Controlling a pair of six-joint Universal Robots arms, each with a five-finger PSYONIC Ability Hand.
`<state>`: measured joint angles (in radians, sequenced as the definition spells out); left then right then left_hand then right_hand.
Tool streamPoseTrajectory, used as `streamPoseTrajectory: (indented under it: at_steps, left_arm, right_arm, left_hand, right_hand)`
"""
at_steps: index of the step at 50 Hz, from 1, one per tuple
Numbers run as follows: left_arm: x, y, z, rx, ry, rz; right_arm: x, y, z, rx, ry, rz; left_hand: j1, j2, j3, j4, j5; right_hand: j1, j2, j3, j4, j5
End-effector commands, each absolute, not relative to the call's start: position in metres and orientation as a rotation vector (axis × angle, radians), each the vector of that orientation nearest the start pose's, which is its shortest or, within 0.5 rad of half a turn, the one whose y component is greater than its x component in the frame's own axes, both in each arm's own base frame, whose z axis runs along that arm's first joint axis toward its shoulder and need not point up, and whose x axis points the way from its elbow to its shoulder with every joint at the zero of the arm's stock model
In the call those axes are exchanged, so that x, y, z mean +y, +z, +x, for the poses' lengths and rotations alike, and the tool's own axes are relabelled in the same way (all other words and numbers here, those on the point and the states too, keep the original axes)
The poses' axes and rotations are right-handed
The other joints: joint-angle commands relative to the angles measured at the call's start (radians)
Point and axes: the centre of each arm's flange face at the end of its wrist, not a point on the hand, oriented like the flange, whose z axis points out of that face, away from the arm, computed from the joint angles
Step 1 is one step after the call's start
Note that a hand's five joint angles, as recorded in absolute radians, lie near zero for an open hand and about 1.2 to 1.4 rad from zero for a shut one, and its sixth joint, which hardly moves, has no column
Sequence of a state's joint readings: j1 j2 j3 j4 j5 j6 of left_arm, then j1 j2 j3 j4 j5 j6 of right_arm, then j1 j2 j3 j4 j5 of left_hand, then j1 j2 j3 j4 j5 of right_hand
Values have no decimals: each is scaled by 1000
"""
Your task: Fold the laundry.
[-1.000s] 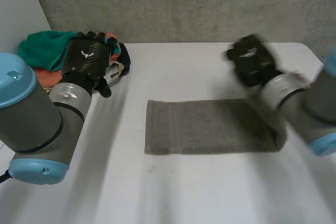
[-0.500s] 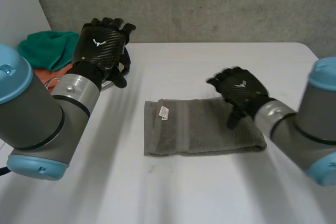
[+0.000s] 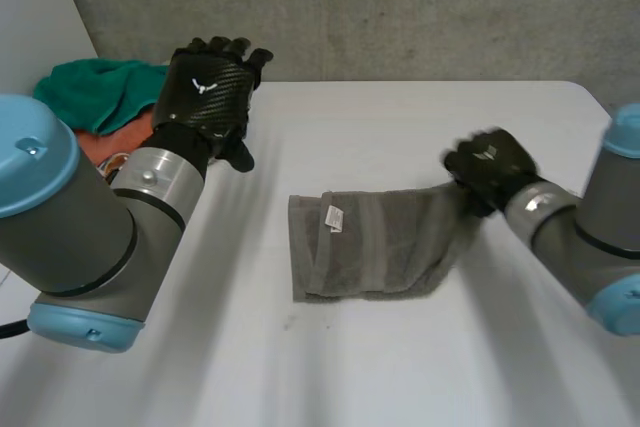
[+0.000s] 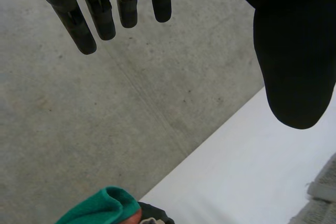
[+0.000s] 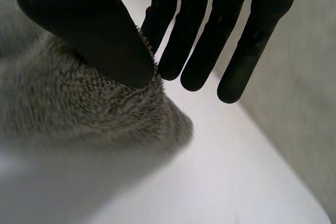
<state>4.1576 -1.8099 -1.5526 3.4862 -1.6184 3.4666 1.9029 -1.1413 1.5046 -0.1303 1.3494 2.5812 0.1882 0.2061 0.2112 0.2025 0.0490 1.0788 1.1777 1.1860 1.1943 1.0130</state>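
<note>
Lab: white table (image 3: 400,127), bare concrete wall (image 3: 400,7).

The light is soft and even, falling from above; the white table (image 3: 380,127) is the brightest surface, pale and flat; the grey wall (image 3: 400,7) behind it is lit evenly; the towel (image 3: 380,247) throws only a thin, soft-edged shade along its near edge; the left hand (image 3: 208,97) catches a faint sheen on its back, and in the left wrist view its fingers (image 4: 84,30) are flat dark shapes against the lit wall; in the right wrist view the right hand (image 5: 94,30) is near-black, and grey shade spreads on the table beneath the towel's raised end.
</note>
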Motion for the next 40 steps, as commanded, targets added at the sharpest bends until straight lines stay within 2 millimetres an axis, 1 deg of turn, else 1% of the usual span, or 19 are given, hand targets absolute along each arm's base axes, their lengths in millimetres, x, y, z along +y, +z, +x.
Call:
streamPoseTrajectory:
  at_steps: [1,4,6,8,9,12,13,15,16,19,20,22,25,27,28,31,32,36,40]
  left_arm:
    - [-248,274,-292,1988,-2451,833]
    - [-248,272,-290,2001,-2440,834]
    - [-246,269,-291,2010,-2433,852]
    - [-244,268,-293,2012,-2437,860]
    - [-242,270,-296,2004,-2454,867]
    - [-241,274,-299,1995,-2477,868]
    - [-242,276,-302,1991,-2498,860]
    - [-242,280,-306,1990,-2525,851]
    - [-241,280,-312,2009,-2544,860]
    - [-233,275,-329,2051,-2570,905]
    - [-226,270,-342,2084,-2583,940]
    - [-223,266,-350,2107,-2591,961]
    - [-221,249,-368,2173,-2576,1005]
    - [-221,238,-377,2206,-2560,1030]
    - [-220,227,-387,2232,-2545,1060]
    - [-224,208,-400,2270,-2499,1097]
    - [-228,195,-406,2304,-2447,1118]
    - [-239,164,-413,2380,-2300,1158]
    - [-242,143,-408,2439,-2144,1164]
  right_arm:
    - [-232,182,341,1776,-1744,-1367]
    - [-218,164,354,1758,-1656,-1423]
    - [-213,158,359,1748,-1623,-1428]
    - [-214,162,360,1746,-1638,-1402]
    - [-217,167,360,1751,-1650,-1361]
    - [-233,176,352,1807,-1694,-1255]
    - [-251,187,337,1872,-1741,-1148]
    - [-268,198,319,1937,-1780,-1026]
    - [-281,205,301,1991,-1791,-907]
    - [-290,208,281,2062,-1754,-739]
    - [-293,206,271,2102,-1715,-659]
    - [-296,204,263,2138,-1677,-579]
    - [-304,199,245,2210,-1626,-471]
    - [-305,197,240,2234,-1608,-445]
    - [-306,196,236,2253,-1597,-435]
    - [-306,195,236,2268,-1581,-433]
    - [-306,192,237,2276,-1566,-441]
    - [-308,177,242,2295,-1513,-451]
    - [-311,169,247,2285,-1478,-477]
  left_hand:
    - [-14,-32,-37,-28,-49]
    - [-14,-32,-37,-28,-49]
    - [-14,-32,-37,-28,-49]
    - [-14,-32,-37,-28,-49]
    - [-14,-32,-37,-28,-49]
    - [-14,-32,-37,-28,-49]
    - [-14,-32,-37,-28,-49]
    - [-14,-32,-37,-28,-49]
    - [-14,-32,-37,-28,-49]
    - [-7,-25,-30,-21,-42]
    - [-4,-22,-27,-18,-39]
    - [-4,-22,-27,-18,-39]
    - [-1,-19,-24,-15,-36]
    - [-1,-19,-24,-15,-36]
    - [-1,-19,-24,-15,-36]
    - [13,-4,-9,-1,-22]
    - [19,1,-4,5,-16]
    - [19,2,-4,5,-16]
    - [22,4,-1,8,-13]
  right_hand:
    - [317,219,210,202,209]
    - [317,219,210,202,209]
    - [-41,-140,-148,-156,-150]
    - [-413,-512,-521,-529,-522]
    - [-668,-767,-775,-784,-777]
    - [-899,-998,-1007,-1015,-1008]
    - [-904,-1003,-1011,-1020,-1013]
    - [-904,-1003,-1011,-1020,-1013]
    - [-904,-1003,-1011,-1020,-1013]
    - [-904,-1003,-1011,-1020,-1013]
    - [-904,-1003,-1011,-1020,-1013]
    - [-904,-1003,-1011,-1020,-1013]
    - [-904,-1003,-1011,-1020,-1013]
    - [-904,-1003,-1011,-1020,-1013]
    - [-904,-1003,-1011,-1020,-1013]
    - [-904,-1003,-1011,-1020,-1013]
    - [-904,-1003,-1011,-1020,-1013]
    - [-904,-1003,-1011,-1020,-1013]
    - [-904,-1003,-1011,-1020,-1013]
